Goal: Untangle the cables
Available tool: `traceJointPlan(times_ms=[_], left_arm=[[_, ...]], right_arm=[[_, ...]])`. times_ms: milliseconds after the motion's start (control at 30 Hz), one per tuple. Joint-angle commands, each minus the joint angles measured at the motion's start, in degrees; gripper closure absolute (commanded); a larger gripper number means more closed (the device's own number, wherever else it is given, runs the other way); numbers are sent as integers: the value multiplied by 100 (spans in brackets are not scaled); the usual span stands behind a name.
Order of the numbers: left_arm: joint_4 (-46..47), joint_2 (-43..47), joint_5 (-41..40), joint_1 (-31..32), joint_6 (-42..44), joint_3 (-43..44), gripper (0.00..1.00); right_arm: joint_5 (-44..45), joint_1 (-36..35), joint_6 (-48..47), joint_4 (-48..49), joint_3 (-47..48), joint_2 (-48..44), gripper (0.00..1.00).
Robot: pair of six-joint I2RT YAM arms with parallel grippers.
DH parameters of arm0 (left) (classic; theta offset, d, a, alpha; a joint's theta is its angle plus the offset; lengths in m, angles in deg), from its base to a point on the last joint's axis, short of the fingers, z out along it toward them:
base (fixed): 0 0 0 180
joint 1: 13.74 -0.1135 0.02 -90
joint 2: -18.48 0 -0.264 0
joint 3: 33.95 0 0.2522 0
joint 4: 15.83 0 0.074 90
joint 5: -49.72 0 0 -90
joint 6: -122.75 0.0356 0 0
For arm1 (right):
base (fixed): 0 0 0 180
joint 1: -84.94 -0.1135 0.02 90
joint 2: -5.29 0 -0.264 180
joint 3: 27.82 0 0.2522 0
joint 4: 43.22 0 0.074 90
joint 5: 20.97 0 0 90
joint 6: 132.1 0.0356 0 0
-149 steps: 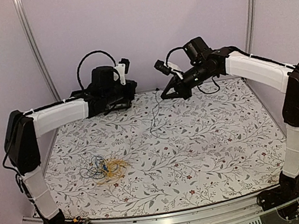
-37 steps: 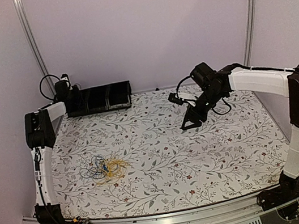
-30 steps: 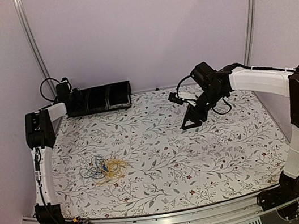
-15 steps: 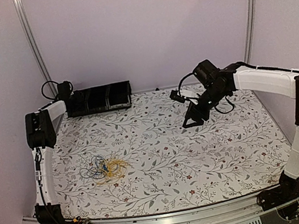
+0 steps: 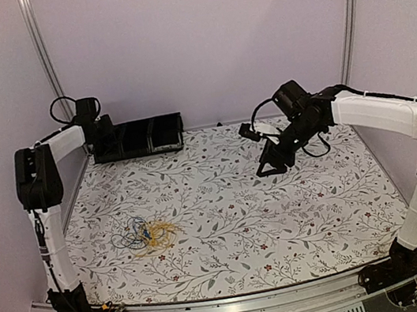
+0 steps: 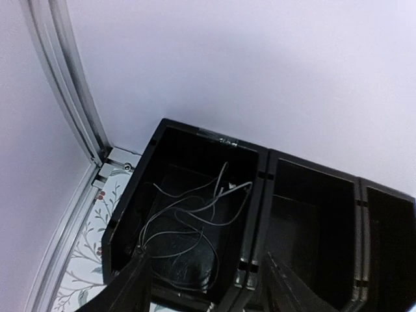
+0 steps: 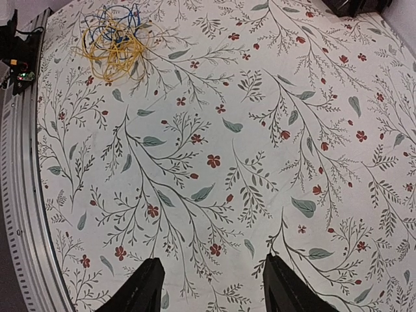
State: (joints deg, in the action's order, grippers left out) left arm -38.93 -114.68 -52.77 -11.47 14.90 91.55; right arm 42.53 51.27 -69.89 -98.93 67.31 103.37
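A tangle of the cables lies on the floral cloth at the near left, its yellow loops (image 5: pixel 159 235) knotted with blue loops (image 5: pixel 129 236). The same yellow and blue cables (image 7: pixel 114 38) show far off in the right wrist view. A thin grey cable (image 6: pixel 195 214) lies loose in the left compartment of the black bin row (image 5: pixel 149 136), one strand touching a fingertip (image 6: pixel 139 260). My left gripper (image 5: pixel 103 138) (image 6: pixel 209 289) hovers open over that bin (image 6: pixel 260 175). My right gripper (image 5: pixel 265 169) (image 7: pixel 218 286) hangs open and empty above the cloth at the back right.
The bin row has further dark compartments (image 6: pixel 312 221) to the right with nothing showing in them. Aluminium posts (image 5: pixel 43 63) (image 5: pixel 349 12) and lilac walls close in the back and sides. A metal rail (image 5: pixel 242 310) runs along the near edge.
Five seconds ago the grey cable hung between both grippers; now it lies in the bin. The left arm's elbow has swung left and up. The right gripper has drifted slightly right.
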Motion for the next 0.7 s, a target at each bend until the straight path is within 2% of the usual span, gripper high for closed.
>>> traceJointPlan(times_ms=[0, 200, 400, 567, 667], left_arm=[[-404, 1427, -568, 287, -78, -949, 38], [-611, 3254, 25, 771, -125, -2765, 39], [-1508, 4698, 818, 1550, -331, -3950, 43], [-2388, 5392, 1347, 2072, -996, -4768, 45], [-2837, 5492, 1270, 2314, -1363, -5118, 48]], right_arm=[[2, 44, -203, 78, 244, -216, 43], [-153, 71, -192, 122, 643, -51, 43], [-519, 67, -246, 29, 938, 155, 43], [-681, -47, -685, -163, 1492, 581, 48], [-786, -149, -626, -241, 1765, 864, 50]])
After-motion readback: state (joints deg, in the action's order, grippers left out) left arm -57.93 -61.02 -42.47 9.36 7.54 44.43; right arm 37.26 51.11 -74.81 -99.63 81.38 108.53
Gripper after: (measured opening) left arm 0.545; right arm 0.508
